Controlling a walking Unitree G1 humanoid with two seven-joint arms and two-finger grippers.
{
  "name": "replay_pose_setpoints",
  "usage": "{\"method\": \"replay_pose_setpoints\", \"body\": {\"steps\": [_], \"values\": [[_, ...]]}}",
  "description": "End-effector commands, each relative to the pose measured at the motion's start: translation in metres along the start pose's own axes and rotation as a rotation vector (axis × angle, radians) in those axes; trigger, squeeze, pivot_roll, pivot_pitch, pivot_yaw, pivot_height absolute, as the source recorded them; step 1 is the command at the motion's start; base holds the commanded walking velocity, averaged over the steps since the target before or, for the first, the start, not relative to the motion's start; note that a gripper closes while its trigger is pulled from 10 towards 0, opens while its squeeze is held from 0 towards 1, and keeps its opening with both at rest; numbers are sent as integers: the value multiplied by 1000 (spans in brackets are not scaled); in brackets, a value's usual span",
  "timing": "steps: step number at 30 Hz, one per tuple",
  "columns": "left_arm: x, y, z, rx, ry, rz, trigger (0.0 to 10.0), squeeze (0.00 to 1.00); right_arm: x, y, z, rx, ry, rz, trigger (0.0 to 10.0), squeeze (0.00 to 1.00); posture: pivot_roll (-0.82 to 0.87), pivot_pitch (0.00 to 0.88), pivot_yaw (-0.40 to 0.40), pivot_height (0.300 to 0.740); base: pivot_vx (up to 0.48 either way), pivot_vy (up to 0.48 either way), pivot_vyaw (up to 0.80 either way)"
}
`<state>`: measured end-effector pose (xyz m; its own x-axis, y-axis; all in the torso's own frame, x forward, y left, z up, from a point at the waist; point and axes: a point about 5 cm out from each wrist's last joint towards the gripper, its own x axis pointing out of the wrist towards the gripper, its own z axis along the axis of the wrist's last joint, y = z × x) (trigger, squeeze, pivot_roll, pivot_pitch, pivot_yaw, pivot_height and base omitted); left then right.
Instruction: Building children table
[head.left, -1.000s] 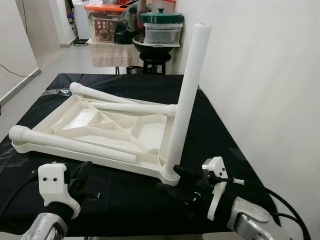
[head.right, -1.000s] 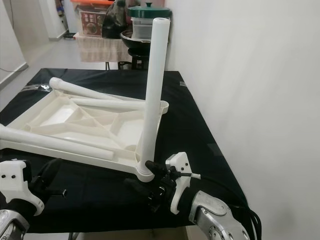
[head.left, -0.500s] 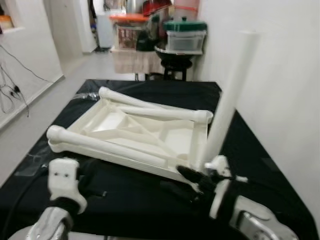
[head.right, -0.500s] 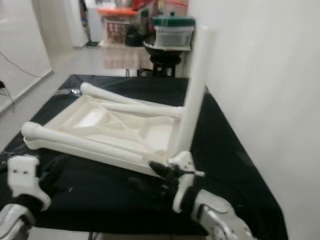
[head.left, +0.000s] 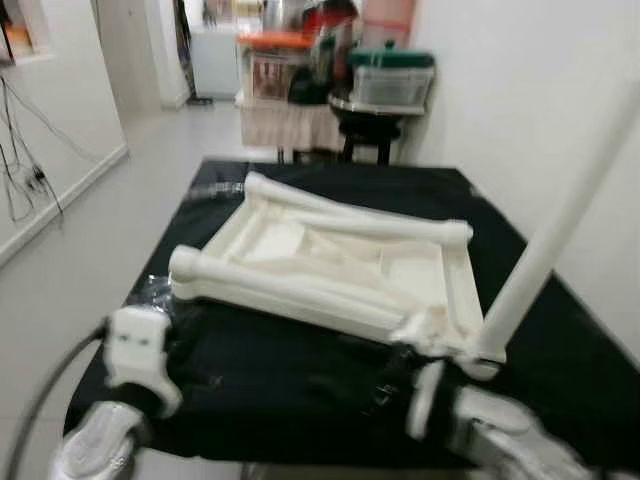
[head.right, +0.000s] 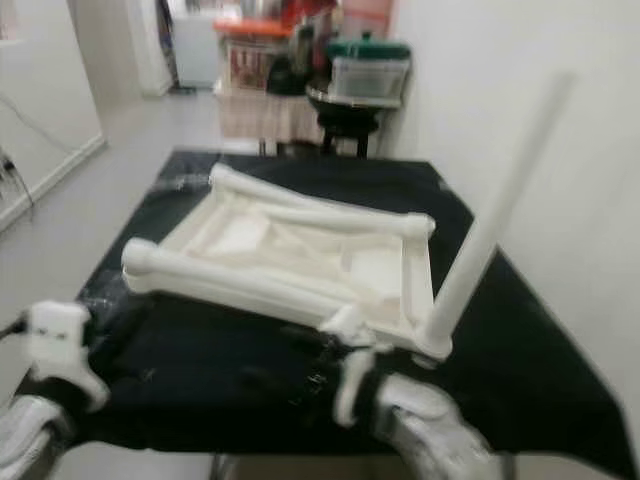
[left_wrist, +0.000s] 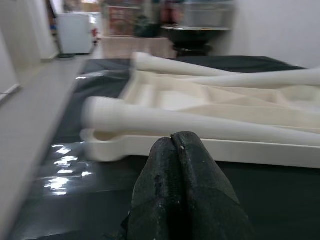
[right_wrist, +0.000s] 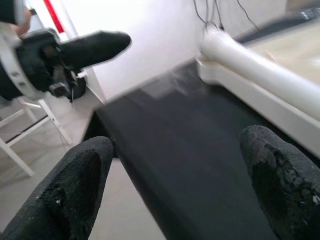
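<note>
The robot's head has swung, so the whole picture has slid and turned blurry, but the white table top (head.left: 340, 265) still lies upside down on the black table (head.left: 290, 370). On the left, the left hand (left_wrist: 175, 150) is clenched tight with nothing in it, just near the table top's edge where a loose leg (head.left: 280, 285) rests. On the right, the right hand (right_wrist: 175, 165) is spread wide and holds nothing, near the corner where one leg (head.left: 560, 220) stands up, tilted.
</note>
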<state>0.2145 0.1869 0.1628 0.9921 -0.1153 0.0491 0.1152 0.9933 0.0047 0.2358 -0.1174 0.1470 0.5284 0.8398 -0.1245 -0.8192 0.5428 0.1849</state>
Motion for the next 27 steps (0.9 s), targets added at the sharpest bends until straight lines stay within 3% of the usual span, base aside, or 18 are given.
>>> {"method": "replay_pose_setpoints", "body": {"steps": [1, 4, 6, 10, 20, 27], "values": [[4, -6, -1, 4, 9, -32, 10000, 0, -1, -19, 5, -37, -15, -143, 10000, 0, -27, 0, -70, 740, 0, 480, 0], [5, -7, 0, 2, 8, -36, 10000, 0, 1, -27, 9, -33, -41, -207, 10000, 0, -27, 0, -70, 740, 0, 480, 0], [7, -9, 0, -18, 5, -50, 10000, 0, 3, -42, 17, -33, -98, -330, 10000, 0, -18, 0, -72, 740, 0, 375, 0], [7, -11, -1, -24, -3, -58, 10000, 0, 6, -50, 20, -41, -135, -411, 10000, 0, -17, 0, -71, 740, 0, 68, 0], [11, -24, -5, -86, 17, -186, 10000, 0, 9, -54, 21, -26, -185, -464, 10000, 0, -22, 0, -61, 740, 0, 0, 0], [13, -25, -6, -101, 10, -215, 10000, 0, 11, -56, 22, 3, -217, -464, 10000, 0, -19, 0, -68, 740, 0, 0, 0]]}}
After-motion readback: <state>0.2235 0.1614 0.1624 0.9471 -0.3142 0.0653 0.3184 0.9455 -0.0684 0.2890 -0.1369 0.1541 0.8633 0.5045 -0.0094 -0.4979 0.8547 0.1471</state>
